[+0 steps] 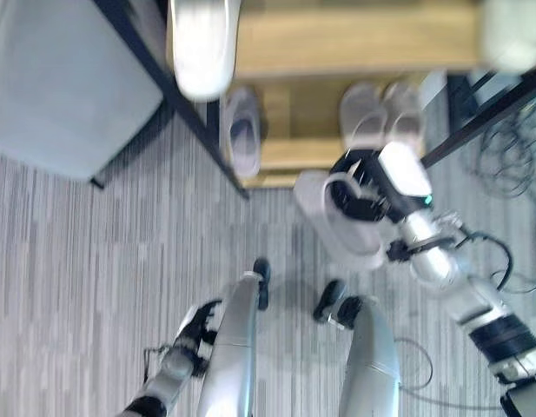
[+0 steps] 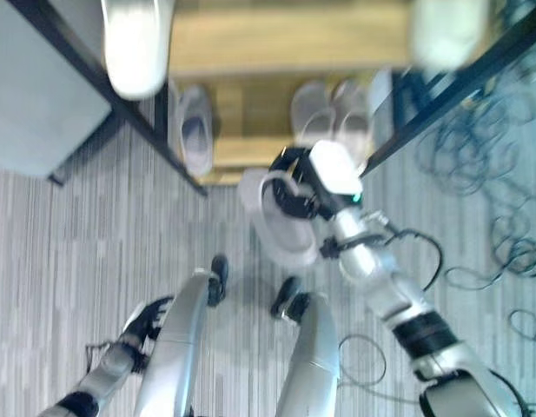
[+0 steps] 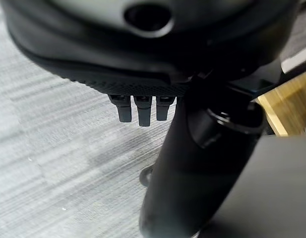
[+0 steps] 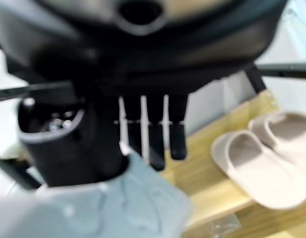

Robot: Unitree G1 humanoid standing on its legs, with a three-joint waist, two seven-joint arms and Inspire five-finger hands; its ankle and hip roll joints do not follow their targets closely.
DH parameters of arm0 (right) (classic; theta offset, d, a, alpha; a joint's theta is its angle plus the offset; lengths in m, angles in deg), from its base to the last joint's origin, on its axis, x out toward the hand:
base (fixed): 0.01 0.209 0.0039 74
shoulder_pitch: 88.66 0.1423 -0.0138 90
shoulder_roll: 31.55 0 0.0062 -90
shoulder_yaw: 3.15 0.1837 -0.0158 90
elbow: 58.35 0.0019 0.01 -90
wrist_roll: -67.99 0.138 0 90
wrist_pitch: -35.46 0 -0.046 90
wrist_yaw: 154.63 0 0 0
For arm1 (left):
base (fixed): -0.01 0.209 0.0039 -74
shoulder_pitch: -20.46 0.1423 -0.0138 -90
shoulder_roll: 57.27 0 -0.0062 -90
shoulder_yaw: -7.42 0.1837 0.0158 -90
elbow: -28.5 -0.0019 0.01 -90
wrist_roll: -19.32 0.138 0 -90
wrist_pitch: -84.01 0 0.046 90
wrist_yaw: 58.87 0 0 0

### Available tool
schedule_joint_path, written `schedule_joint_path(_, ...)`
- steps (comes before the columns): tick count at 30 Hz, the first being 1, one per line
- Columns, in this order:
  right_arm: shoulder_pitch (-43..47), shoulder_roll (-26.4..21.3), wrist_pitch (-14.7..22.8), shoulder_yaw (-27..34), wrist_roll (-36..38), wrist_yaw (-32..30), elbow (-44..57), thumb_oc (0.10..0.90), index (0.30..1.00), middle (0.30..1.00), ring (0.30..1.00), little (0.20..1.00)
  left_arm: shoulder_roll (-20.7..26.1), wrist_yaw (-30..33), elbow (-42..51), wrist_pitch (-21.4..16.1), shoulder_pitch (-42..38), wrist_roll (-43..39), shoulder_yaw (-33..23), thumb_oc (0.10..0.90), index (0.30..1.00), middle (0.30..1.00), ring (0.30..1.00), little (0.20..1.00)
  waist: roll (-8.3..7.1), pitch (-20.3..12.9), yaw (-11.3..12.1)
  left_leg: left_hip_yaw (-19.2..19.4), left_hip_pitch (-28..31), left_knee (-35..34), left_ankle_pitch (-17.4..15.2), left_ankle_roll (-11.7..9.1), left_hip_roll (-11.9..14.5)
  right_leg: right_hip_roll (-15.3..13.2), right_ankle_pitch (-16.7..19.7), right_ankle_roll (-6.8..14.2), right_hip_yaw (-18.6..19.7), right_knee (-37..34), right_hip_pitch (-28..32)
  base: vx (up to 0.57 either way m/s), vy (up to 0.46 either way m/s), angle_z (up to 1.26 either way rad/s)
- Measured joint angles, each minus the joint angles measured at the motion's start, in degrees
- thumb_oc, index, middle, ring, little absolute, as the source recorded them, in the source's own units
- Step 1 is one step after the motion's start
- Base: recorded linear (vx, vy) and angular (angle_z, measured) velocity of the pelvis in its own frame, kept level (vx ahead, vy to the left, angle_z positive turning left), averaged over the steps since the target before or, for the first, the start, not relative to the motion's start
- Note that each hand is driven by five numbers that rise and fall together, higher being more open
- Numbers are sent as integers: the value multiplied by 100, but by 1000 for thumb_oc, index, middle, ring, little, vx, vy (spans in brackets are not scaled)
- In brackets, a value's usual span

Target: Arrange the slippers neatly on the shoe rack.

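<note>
Striped grey carpet (image 1: 76, 261) runs up to a low wooden shoe rack (image 1: 354, 39) with a dark frame. On its lower shelf a beige pair of slippers (image 1: 382, 113) lies at the right, and a single grey slipper (image 1: 242, 130) lies at the left. Just in front of the rack, the right hand (image 1: 365, 187) holds a pale slipper (image 1: 337, 228) above the carpet, thumb and fingers closed on it. The left hand (image 1: 196, 328) hangs low near the floor, fingers relaxed and holding nothing.
</note>
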Motion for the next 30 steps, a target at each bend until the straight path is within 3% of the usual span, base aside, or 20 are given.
schedule_joint_path(4, 292, -61, -12, 21, -36, -341, -7, 400, 300, 300, 300, 300, 163, 110, 651, -54, -22, -198, 14, 800, 900, 900, 900, 900, 81, 54, -46, 92, -820, 466, -49, -25, -41, -213, -229, -99, 165, 674, -857, 7, 16, 23)
schedule_joint_path(5, 577, -187, -22, 25, -139, -445, -10, 400, 300, 300, 300, 300, 166, 131, 977, -95, -24, -354, 1, 800, 900, 900, 900, 900, 112, 49, 52, -189, -1231, 1274, -448, 68, -143, -240, -239, -117, 158, 827, -1377, 77, 5, 0)
schedule_joint_path(6, 665, -272, -33, 45, -183, -516, -9, 400, 300, 300, 300, 300, 175, 92, 1116, -92, -37, -385, 11, 800, 900, 900, 900, 900, 161, 72, 83, -231, -1329, 1349, -620, 1, -190, -287, -238, -150, 167, 1031, -1566, 99, -3, -1)
schedule_joint_path(8, 669, -384, -140, 27, -234, -577, -93, 400, 300, 300, 300, 300, 189, 126, 1304, -91, -6, -456, 21, 800, 900, 900, 900, 900, 236, 122, 85, -210, -1517, 1665, -715, 51, -209, -419, -227, -218, 206, 1324, -1709, 107, -3, 20)
schedule_joint_path(12, 1038, -725, -217, 130, -420, -845, -96, 400, 300, 300, 300, 300, 371, 235, 2183, -154, 265, -678, -51, 800, 900, 900, 900, 900, 243, 115, 129, -284, -2280, 2645, -1035, 119, -220, -583, -558, -398, 295, 2295, -2430, 123, -15, 8)
schedule_joint_path(16, 1333, -957, -278, 95, -444, -1041, -50, 400, 300, 300, 300, 300, 548, 345, 2571, -157, 320, -833, -20, 800, 900, 900, 900, 900, 253, 111, 108, -348, -2760, 3505, -1371, 128, -247, -719, -884, -391, 432, 3146, -2877, 120, -19, 4)
schedule_joint_path(19, 1703, -1165, -386, 19, -463, -1121, -84, 400, 300, 300, 300, 300, 679, 404, 2945, -163, 317, -932, -26, 800, 900, 900, 900, 900, 312, 233, 94, -335, -2935, 4341, -1708, 155, -296, -853, -1241, -356, 705, 4013, -3112, 119, -22, 9)
schedule_joint_path(22, 2104, -1292, -416, -221, -458, -1334, -110, 400, 300, 300, 300, 300, 916, 479, 3365, -289, 589, -1041, 7, 800, 900, 900, 900, 900, 352, 564, 83, -281, -2916, 5091, -2014, 195, -315, -885, -1545, -322, 1029, 4782, -3212, 131, -15, 2)
schedule_joint_path(25, 2614, -1298, -468, -930, -439, -1357, -358, 400, 300, 300, 300, 300, 1058, 586, 3589, -403, 931, -1167, 42, 800, 900, 900, 900, 900, 310, 595, 111, -281, -2990, 5870, -2336, 178, -318, -911, -1852, -305, 1315, 5562, -3376, 136, 24, 0)
schedule_joint_path(30, 3241, -1331, -449, -1782, -384, -1435, -676, 400, 300, 300, 300, 300, 1317, 695, 3777, -518, 1097, -1294, 240, 800, 900, 900, 900, 900, 284, 607, 179, -344, -2899, 6456, -2572, 150, -302, -885, -2040, -221, 1493, 6105, -3335, 61, 30, -3)
